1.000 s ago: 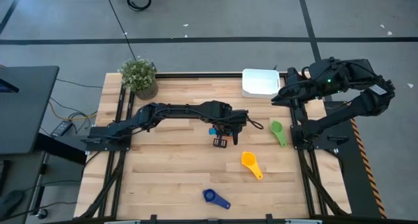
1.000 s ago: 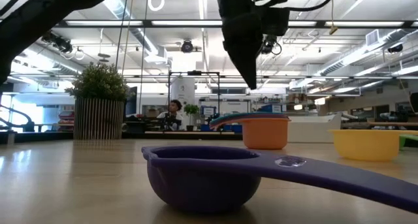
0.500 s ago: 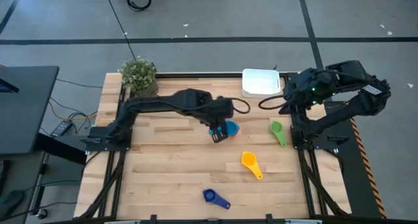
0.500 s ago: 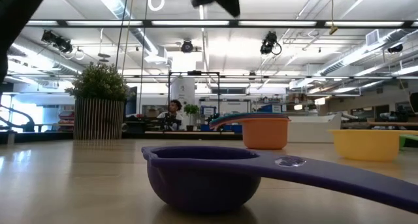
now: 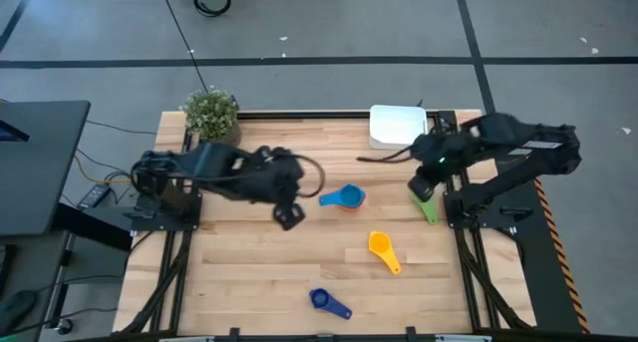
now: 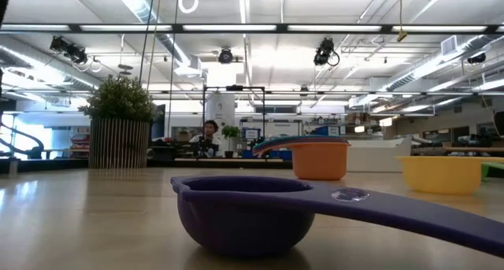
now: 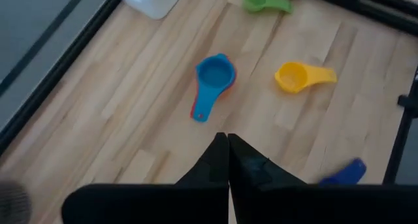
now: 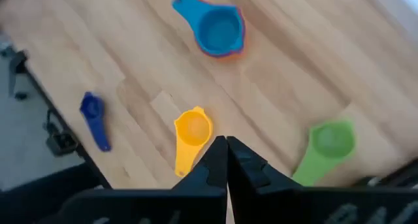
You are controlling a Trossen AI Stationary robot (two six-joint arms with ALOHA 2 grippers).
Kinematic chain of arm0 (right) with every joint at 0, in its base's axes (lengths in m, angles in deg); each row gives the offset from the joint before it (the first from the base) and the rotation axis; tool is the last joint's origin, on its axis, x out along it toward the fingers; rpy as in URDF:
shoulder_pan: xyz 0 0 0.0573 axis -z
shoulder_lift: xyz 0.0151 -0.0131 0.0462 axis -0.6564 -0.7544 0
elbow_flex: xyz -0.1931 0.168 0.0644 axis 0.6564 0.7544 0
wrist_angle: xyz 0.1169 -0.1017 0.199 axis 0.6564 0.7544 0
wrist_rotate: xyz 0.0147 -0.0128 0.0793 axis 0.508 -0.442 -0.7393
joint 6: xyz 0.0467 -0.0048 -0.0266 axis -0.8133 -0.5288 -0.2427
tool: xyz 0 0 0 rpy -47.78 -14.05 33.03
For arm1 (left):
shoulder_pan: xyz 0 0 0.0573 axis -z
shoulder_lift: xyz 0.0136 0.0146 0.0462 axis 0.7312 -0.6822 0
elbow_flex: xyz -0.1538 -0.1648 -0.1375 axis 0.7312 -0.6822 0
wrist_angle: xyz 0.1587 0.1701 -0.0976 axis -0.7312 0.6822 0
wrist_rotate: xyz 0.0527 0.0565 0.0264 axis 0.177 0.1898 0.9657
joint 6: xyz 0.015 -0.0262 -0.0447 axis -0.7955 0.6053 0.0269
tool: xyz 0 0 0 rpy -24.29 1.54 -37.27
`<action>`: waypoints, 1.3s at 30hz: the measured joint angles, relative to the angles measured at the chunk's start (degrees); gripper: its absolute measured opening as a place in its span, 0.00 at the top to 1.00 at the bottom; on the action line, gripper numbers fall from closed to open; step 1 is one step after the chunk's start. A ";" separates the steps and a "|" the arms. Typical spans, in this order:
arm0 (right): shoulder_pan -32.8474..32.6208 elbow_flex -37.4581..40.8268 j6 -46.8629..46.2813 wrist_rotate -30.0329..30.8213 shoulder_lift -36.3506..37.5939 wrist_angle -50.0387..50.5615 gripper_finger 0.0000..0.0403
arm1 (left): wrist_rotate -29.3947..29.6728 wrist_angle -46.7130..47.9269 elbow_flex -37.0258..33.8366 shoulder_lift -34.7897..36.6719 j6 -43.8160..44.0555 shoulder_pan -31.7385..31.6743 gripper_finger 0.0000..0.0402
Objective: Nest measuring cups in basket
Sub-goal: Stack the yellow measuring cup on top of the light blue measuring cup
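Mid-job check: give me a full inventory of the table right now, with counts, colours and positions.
Nested cups: light blue over orange/red, table centre.
Green cup: one, right side, under the right gripper.
Yellow cup: one, right of centre, toward the front.
Dark blue cup: one, front edge.
Basket: one, white, back right, apparently empty.
Potted plant: one, green, back left corner.
Left gripper: shut, empty, left of centre.
Right gripper: shut, empty.
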 joint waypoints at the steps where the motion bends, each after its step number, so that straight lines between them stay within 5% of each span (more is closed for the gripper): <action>1: -0.49 1.93 -2.29 0.28 -0.14 -1.65 0.99 | 0.86 0.91 0.00 0.46 0.31 0.80 1.00; 8: -1.61 14.68 -8.11 -6.61 -1.80 -13.59 0.93 | 2.27 0.72 -0.35 4.22 -6.30 5.18 1.00; 15: -1.72 21.59 -8.67 -16.14 -6.23 -15.44 0.81 | 1.89 0.75 -0.39 6.77 -7.57 6.09 1.00; 23: -1.89 23.90 -5.24 -16.29 -13.31 -16.46 0.71 | 1.76 0.77 -0.39 6.97 -7.22 6.33 1.00; 39: -1.87 24.50 7.05 -18.09 -28.91 -26.77 0.67 | 1.74 0.77 -0.39 6.92 -5.71 6.29 1.00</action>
